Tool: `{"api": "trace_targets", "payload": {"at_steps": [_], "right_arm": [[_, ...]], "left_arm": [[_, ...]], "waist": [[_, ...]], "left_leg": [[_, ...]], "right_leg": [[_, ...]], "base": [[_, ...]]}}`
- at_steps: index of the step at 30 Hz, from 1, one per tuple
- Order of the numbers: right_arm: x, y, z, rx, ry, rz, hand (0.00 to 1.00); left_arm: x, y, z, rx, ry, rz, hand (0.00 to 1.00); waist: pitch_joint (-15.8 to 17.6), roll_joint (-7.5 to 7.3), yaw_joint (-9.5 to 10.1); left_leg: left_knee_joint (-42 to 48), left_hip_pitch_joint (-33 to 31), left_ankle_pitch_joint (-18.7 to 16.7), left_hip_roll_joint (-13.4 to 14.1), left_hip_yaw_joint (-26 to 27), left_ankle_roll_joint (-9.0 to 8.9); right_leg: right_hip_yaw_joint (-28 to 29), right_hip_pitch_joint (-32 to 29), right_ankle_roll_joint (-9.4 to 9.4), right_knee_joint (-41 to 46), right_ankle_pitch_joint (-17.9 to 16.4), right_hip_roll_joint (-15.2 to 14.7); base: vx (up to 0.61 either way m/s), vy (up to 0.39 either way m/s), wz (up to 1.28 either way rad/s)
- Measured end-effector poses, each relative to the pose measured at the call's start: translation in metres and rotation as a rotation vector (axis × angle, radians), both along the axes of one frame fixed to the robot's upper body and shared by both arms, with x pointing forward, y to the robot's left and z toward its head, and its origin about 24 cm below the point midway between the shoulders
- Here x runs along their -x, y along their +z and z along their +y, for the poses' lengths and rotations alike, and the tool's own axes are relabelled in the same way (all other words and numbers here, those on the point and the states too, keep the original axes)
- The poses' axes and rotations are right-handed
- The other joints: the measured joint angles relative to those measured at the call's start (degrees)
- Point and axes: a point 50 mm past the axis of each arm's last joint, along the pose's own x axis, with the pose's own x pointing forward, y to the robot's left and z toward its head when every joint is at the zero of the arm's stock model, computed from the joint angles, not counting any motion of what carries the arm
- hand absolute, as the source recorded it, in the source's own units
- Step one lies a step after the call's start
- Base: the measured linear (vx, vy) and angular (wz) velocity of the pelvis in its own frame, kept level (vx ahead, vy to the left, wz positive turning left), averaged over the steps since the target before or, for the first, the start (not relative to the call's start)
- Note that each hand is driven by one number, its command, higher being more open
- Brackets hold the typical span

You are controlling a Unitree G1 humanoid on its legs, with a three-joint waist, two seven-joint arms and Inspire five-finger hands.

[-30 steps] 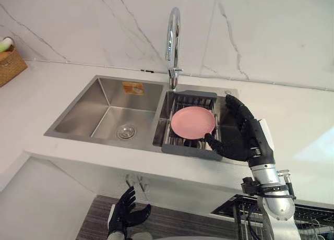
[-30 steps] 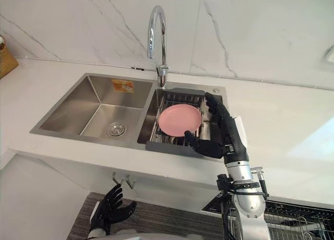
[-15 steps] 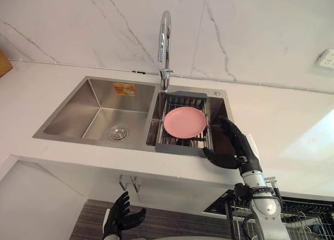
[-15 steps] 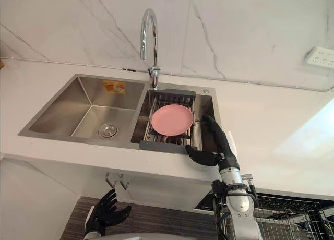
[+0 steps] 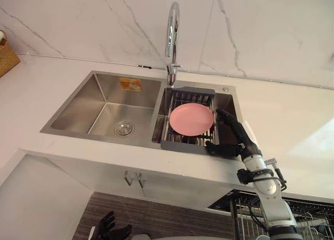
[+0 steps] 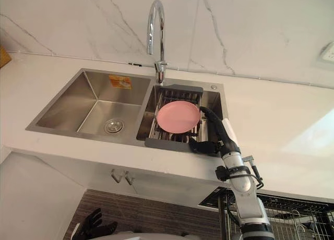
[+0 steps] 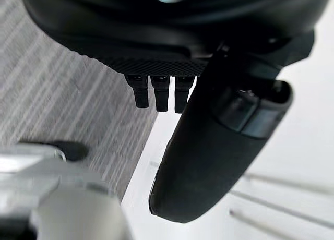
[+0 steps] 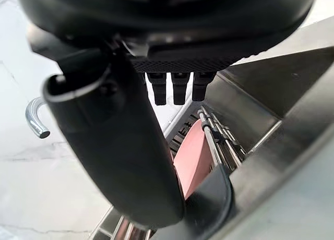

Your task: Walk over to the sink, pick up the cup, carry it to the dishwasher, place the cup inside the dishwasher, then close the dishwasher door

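A round pink plate point(image 5: 191, 119) lies on a dark dish rack point(image 5: 182, 145) in the right basin of the steel sink point(image 5: 73, 126). My right hand point(image 5: 235, 138) is open at the rack's right front corner. Its fingers point(image 8: 175, 86) stretch over the basin beside the rack, and its thumb point(image 8: 115, 146) points toward the rack's front edge. It holds nothing. The right wrist view shows the pink plate point(image 8: 190, 162) past the fingers. My left hand point(image 5: 112, 228) hangs open low over the floor. I see no cup.
A tall chrome faucet point(image 5: 173, 36) rises behind the sink, between the basins. White counter surrounds the sink, with a wicker basket point(image 5: 5, 55) at the far left. A wire dishwasher rack point(image 5: 308, 219) shows at the lower right, below the counter edge.
The camera has shifted. My right hand has dropped from above the rack's right front corner to lower beside it. My left hand sits lower in the view.
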Motion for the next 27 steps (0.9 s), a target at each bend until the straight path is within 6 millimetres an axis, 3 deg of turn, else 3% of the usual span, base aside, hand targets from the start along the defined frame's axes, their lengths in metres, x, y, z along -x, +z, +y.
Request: {"api": "trace_targets", "payload": {"at_steps": [10, 27], "right_arm": [[-0.023, 0.012, -0.008, 0.198, -0.023, -0.020, 0.90], [-0.038, 0.017, -0.014, 0.302, -0.047, 0.039, 0.90]], "left_arm": [[-0.008, 0.007, 0.013, -0.013, -0.004, -0.028, 0.90], [-0.009, 0.011, 0.018, -0.004, -0.006, -0.048, 0.90]], "waist": [[2.09, -0.13, 0.79], [2.86, -0.91, 2.86]], "left_leg": [[4.20, -3.14, -0.87, 0.07, -1.39, 0.50], [11.35, -6.80, -4.33, 0.68, -2.21, 1.16]], "right_leg": [[-1.44, -0.29, 0.09, -0.94, 1.07, -0.16], [-2.08, -0.32, 0.53, -1.00, 1.44, -0.07]], "base": [[-0.05, 0.002, 0.06], [-0.02, 0.006, 0.01]]}}
